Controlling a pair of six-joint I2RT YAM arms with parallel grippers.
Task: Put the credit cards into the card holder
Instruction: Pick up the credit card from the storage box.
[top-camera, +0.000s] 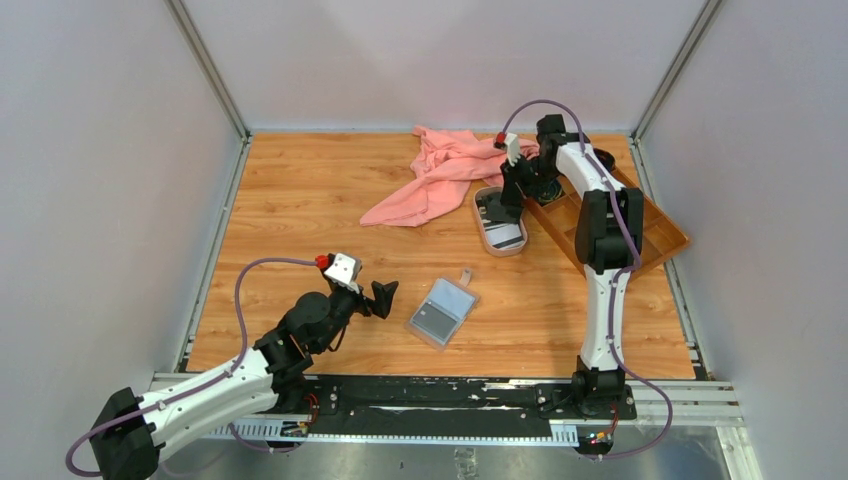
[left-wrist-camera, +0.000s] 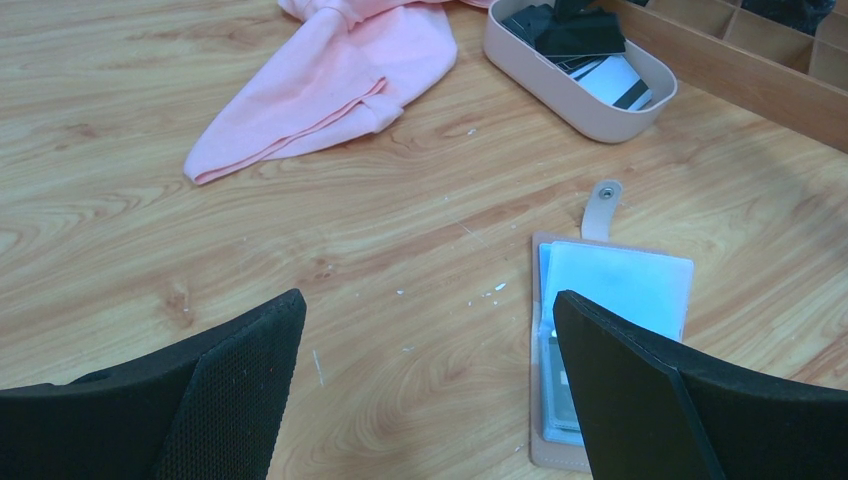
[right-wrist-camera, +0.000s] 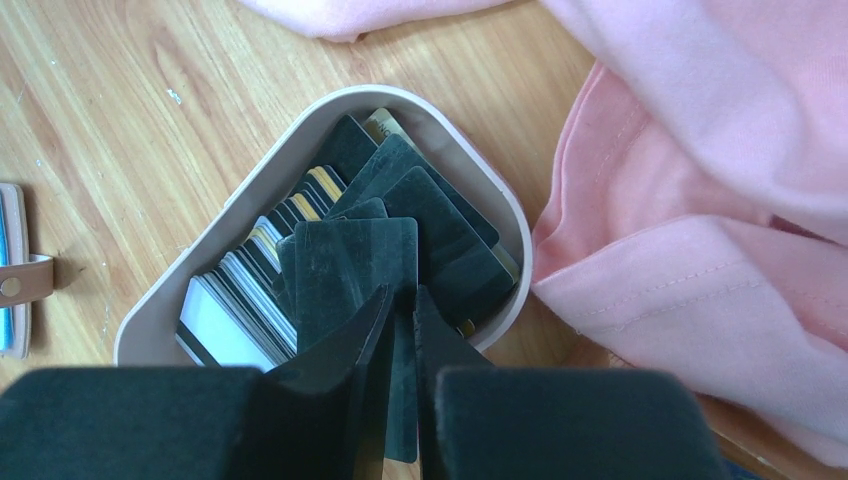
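Note:
The card holder (top-camera: 441, 312) lies open on the wood, snap tab pointing away, its clear sleeves (left-wrist-camera: 615, 290) facing up. Several dark credit cards (right-wrist-camera: 440, 230) are heaped in the oval pink-rimmed tray (right-wrist-camera: 250, 190). My right gripper (right-wrist-camera: 402, 292) hangs over that tray (top-camera: 505, 252), its jaws almost together on one dark credit card (right-wrist-camera: 350, 260) that stands up out of the heap. My left gripper (left-wrist-camera: 425, 300) is wide open and empty, well above the table just left of the holder; its right finger (left-wrist-camera: 650, 390) covers part of the holder.
A crumpled pink cloth (top-camera: 440, 175) lies behind and left of the oval tray and reaches its far side (right-wrist-camera: 700, 150). A brown compartment tray (top-camera: 650, 235) sits at the right, under the right arm. White walls enclose the table.

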